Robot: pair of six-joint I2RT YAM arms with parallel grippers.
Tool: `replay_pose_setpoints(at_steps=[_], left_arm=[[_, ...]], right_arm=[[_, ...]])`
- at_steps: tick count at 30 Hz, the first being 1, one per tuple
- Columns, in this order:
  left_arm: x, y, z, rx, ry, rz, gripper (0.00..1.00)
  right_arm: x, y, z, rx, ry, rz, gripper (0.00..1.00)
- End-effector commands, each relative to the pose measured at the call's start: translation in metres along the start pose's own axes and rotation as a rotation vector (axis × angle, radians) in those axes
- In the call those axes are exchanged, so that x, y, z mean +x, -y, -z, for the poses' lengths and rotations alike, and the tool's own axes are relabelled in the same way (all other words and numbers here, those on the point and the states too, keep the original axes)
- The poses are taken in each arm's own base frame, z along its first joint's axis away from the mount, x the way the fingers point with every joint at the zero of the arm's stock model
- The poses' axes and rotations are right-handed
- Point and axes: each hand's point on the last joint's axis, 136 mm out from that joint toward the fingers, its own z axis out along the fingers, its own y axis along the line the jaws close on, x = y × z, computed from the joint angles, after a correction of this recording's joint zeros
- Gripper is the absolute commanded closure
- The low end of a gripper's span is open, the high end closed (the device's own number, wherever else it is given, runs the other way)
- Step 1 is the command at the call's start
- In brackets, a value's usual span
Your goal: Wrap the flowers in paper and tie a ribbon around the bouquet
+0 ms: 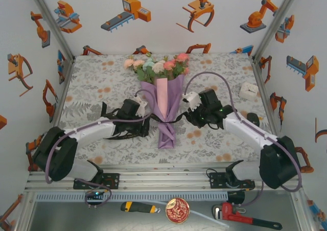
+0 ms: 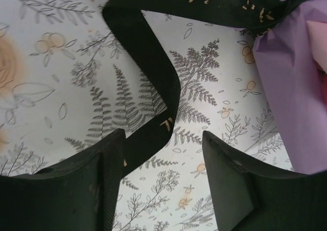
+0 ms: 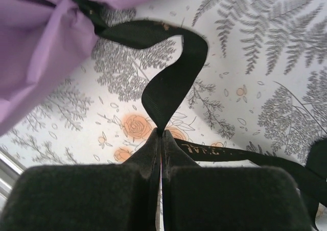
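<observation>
bouquet (image 1: 164, 95) lies mid desk (image 1: 102, 83), blooms toward far edge. black ribbon (image 1: 171, 119) cinches purple paper (image 1: 150, 100) at waist, tails out both sides. right hand (image 3: 161, 139) clamped shut on ribbon tail, beside bouquet. left hand (image 2: 163, 139) fingers apart, ribbon strand between them, touching one finger.

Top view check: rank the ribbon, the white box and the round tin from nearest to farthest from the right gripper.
1. ribbon: pinched in the shut right gripper, beside the waist of the bouquet.
2. white box: at the right edge of the table, farther back.
3. round tin: off the table, on the near ledge below the arm bases.
</observation>
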Motion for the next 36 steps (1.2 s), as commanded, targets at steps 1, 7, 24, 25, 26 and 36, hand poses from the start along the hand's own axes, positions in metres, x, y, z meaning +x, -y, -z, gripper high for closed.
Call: replay_pose_setpoints(at_steps=[1,7,24,25,26,36], left_arm=[[-0.002,-0.011,-0.006,-0.077,-0.017,-0.057,0.46],[0.005,-0.026,-0.015,-0.162,-0.055,-0.031,0.88],[-0.115,-0.015,0.114,0.126,0.565,0.174,1.00],[-0.116,-0.015,0.113,0.128,0.563,0.180,1.00],[-0.118,-0.015,0.113,0.129,0.566,0.185,1.00],[-0.142,0.004,0.130,0.239,0.690,0.191,1.00]], right_arm=[[-0.018,0.014,0.015,0.097,0.114,-0.120,1.00],[-0.028,0.039,0.045,0.257,0.218,-0.296,1.00],[-0.093,0.007,0.058,-0.020,0.389,-0.476,1.00],[-0.100,0.008,0.058,-0.030,0.406,-0.480,1.00],[-0.106,0.008,0.058,-0.035,0.418,-0.483,1.00],[-0.165,-0.001,-0.003,-0.153,0.445,-0.553,0.96]])
